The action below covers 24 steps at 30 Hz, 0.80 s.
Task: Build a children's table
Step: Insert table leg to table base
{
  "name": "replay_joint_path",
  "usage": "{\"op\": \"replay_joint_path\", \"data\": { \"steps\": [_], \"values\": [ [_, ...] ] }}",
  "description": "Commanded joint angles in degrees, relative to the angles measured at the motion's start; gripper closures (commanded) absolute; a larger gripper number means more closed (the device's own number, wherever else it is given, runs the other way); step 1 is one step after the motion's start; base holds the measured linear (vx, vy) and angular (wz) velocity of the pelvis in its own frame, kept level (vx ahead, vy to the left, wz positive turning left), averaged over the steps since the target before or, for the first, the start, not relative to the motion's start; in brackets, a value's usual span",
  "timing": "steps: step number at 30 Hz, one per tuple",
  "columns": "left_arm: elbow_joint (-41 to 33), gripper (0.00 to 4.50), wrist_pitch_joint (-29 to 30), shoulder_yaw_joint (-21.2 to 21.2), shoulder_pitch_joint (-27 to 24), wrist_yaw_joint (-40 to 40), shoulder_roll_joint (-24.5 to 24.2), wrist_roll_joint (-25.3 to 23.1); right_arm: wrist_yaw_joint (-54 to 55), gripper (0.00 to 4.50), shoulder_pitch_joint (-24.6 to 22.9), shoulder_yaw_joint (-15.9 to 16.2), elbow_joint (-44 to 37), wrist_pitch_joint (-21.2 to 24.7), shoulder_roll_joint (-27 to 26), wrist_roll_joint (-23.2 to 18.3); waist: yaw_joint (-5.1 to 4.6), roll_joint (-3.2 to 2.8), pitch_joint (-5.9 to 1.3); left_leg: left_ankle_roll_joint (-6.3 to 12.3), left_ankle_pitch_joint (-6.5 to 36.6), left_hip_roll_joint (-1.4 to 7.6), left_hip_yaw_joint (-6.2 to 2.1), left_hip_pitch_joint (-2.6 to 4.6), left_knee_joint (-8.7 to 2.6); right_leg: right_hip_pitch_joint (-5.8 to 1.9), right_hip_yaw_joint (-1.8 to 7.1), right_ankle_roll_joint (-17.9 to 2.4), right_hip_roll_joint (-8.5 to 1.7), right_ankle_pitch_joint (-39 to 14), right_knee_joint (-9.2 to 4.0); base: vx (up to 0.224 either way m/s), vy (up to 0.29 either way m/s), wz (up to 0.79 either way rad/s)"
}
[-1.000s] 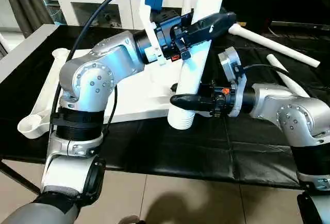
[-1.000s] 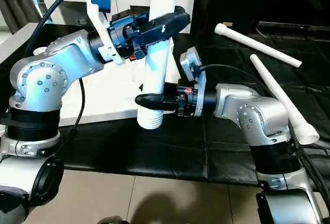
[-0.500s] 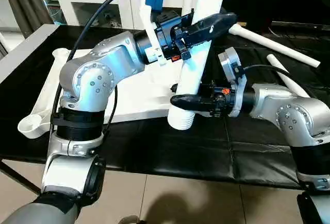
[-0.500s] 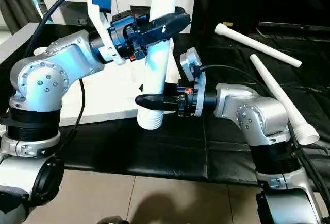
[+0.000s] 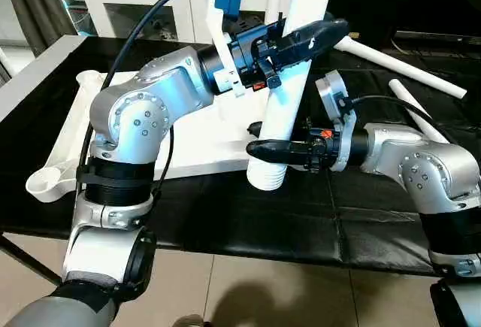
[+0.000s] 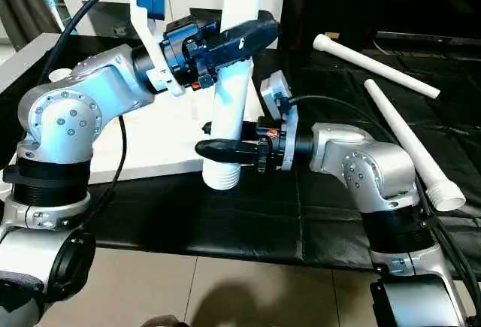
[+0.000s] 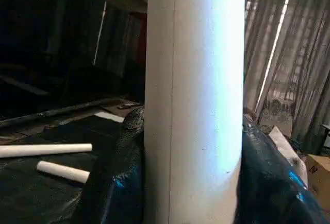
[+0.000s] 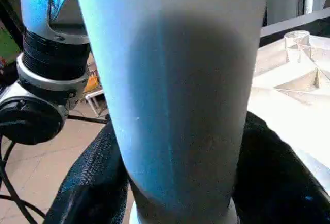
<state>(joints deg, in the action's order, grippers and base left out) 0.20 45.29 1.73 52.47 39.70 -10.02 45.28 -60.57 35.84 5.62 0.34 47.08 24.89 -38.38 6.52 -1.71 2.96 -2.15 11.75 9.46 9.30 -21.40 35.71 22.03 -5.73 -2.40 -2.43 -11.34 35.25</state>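
The white table top (image 5: pixel 203 143) lies ribbed side up on the black-covered bench. One white leg (image 5: pixel 289 101) stands nearly upright at its front right corner, with its threaded end (image 5: pixel 267 177) low over the black cover. My left gripper (image 5: pixel 308 37) is shut on the leg's upper part, and black fingers (image 7: pixel 113 183) hug the leg (image 7: pixel 196 105) in the left wrist view. Lower down, my right gripper (image 5: pixel 253 137) is shut on the same leg, its fingers (image 8: pixel 93 183) pressed to both sides. The ribbed underside (image 8: pixel 289 80) shows behind.
Two loose legs (image 6: pixel 376 64) (image 6: pixel 409 146) lie on the black cover at the right. Round corner sockets lie along the top's left side. A white cabinet (image 5: pixel 143 4) stands behind the bench. Tiled floor lies below the front edge.
The leg and both grippers have barely moved. My left arm and the leg's upper part have shifted slightly right.
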Motion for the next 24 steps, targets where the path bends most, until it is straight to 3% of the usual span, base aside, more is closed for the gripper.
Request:
{"op": "replay_joint_path", "data": {
  "steps": [1,2,6,17,18,24],
  "values": [
    [-2.1,2.73,0.5,-0.4,0.9,0.5,0.0,0.7,-0.7,1.71,0.8,0.6,0.0,-0.2,0.2,0.2,0.17,0.89,-4.33,4.23,-0.8,3.93,-1.34,0.18,-3.30,-3.61,4.02,-9.2,-6.58,-6.0,-3.61,0.000,0.000,0.00],
    [-2.1,2.73,0.6,-0.4,0.9,0.6,-0.1,0.7,-0.8,2.01,0.7,0.6,0.0,-0.2,0.3,0.2,0.17,0.85,-4.33,4.24,-0.9,3.92,-1.34,0.16,-3.28,-3.59,4.00,-9.2,-6.52,-6.0,-3.60,0.000,0.000,0.00],
    [-2.2,2.73,0.7,-0.4,0.9,0.8,-0.2,0.7,-1.1,2.37,0.7,0.6,0.0,-0.1,0.3,0.2,0.14,0.87,-4.33,4.45,-1.0,3.92,-1.35,0.15,-3.28,-3.59,3.97,-9.2,-6.53,-5.9,-3.60,0.000,0.000,0.00],
    [-2.0,2.73,-0.3,-0.1,1.1,-1.2,0.4,-0.5,-0.4,2.52,0.1,0.3,0.1,-0.3,-0.1,0.5,0.15,0.85,-4.36,4.43,-1.1,3.93,-1.37,0.16,-3.26,-3.57,3.96,-9.2,-6.47,-5.7,-3.57,0.000,0.000,0.00],
    [-2.1,2.17,-0.1,-0.1,1.0,-1.1,0.4,-0.4,0.3,2.52,0.1,0.2,0.4,0.1,-0.2,0.6,0.18,0.68,-4.35,4.41,-1.1,3.93,-1.38,0.16,-3.26,-3.56,3.97,-9.2,-6.51,-5.7,-3.56,0.000,0.000,0.00],
    [-4.6,1.68,1.8,2.2,1.1,-0.4,2.4,5.7,2.4,2.53,-0.5,-1.7,1.1,-0.8,-1.7,0.4,0.17,0.70,-4.41,4.05,-1.0,3.94,-1.36,0.12,-3.24,-3.65,3.96,-10.0,-6.56,-4.7,-3.47,0.000,0.000,0.00]
  ]
}}
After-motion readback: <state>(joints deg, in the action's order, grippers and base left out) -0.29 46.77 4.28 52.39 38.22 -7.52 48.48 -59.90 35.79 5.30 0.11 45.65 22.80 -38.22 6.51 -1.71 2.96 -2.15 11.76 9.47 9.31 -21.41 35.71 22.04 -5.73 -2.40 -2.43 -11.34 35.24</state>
